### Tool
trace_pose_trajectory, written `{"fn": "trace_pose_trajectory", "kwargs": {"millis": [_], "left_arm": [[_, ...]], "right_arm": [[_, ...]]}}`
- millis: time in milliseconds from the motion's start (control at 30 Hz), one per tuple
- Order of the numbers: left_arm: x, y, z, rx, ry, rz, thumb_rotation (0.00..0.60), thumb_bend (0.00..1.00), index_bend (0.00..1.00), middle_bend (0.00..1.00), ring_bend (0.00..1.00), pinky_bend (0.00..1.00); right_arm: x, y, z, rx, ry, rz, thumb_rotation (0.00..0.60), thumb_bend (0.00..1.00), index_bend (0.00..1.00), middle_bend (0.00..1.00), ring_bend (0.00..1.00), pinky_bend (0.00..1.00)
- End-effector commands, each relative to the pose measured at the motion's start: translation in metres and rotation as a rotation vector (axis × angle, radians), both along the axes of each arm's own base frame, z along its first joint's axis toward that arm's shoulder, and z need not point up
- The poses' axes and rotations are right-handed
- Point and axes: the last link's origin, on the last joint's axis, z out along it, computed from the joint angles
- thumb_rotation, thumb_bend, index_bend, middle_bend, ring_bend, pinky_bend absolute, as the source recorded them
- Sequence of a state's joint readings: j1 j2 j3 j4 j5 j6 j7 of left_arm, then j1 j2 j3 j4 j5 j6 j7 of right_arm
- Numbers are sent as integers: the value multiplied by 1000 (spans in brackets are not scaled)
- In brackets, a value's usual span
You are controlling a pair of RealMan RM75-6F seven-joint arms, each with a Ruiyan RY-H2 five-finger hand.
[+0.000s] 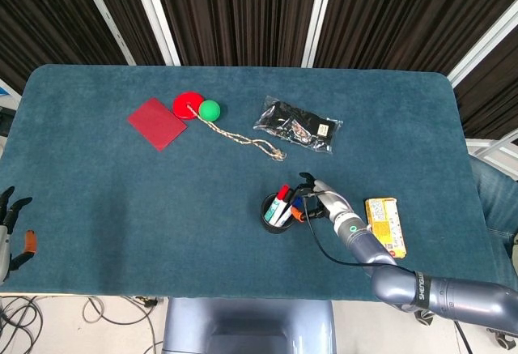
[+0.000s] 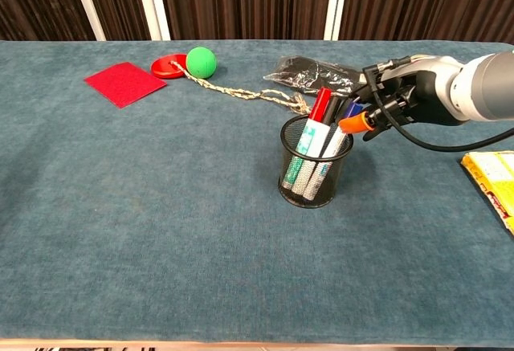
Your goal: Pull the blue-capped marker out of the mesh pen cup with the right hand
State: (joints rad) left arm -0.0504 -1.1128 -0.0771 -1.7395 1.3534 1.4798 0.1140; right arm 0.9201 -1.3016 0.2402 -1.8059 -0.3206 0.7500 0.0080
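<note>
Blue-capped marker (image 2: 350, 111) — cap up, leaning toward hand (image 2: 395, 99).

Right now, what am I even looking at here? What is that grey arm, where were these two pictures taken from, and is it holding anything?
These are two cameras on one robot: the head view looks down on the blue table, the chest view looks across it. The grey arm ends in the right hand, whose fingers reach the markers in the mesh pen cup, by the blue-capped marker. Whether it grips one is hard to tell. The left hand waits at the table's edge, holding nothing. Also there: a red card, a green ball, a rope, a dark packet and a yellow packet.
</note>
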Motion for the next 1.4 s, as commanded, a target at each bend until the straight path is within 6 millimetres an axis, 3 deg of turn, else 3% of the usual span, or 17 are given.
{"fn": "trace_pose_trajectory", "kwargs": {"millis": [33,400,600,1067,1400], "left_arm": [[0,0,0,-1,-1,1,600,542,184,0,0,10],[0,0,0,-5,-5,6,600,542,186,0,0,11],[0,0,0,-7,-10,11,600,542,188,0,0,11],[1,0,0,-9,-15,11,600,542,190,0,0,11],[0,0,0,-8,-19,14,600,542,190,0,0,11]], "right_arm": [[-1,0,0,4,5,1,600,465,459,0,0,172],[1,1,1,13,1,4,600,512,527,0,0,172],[9,2,12,-6,-21,26,600,512,533,0,0,172],[35,-3,70,-123,-41,92,600,512,536,0,0,172],[37,-15,131,-248,-59,79,600,512,536,0,0,172]]}}
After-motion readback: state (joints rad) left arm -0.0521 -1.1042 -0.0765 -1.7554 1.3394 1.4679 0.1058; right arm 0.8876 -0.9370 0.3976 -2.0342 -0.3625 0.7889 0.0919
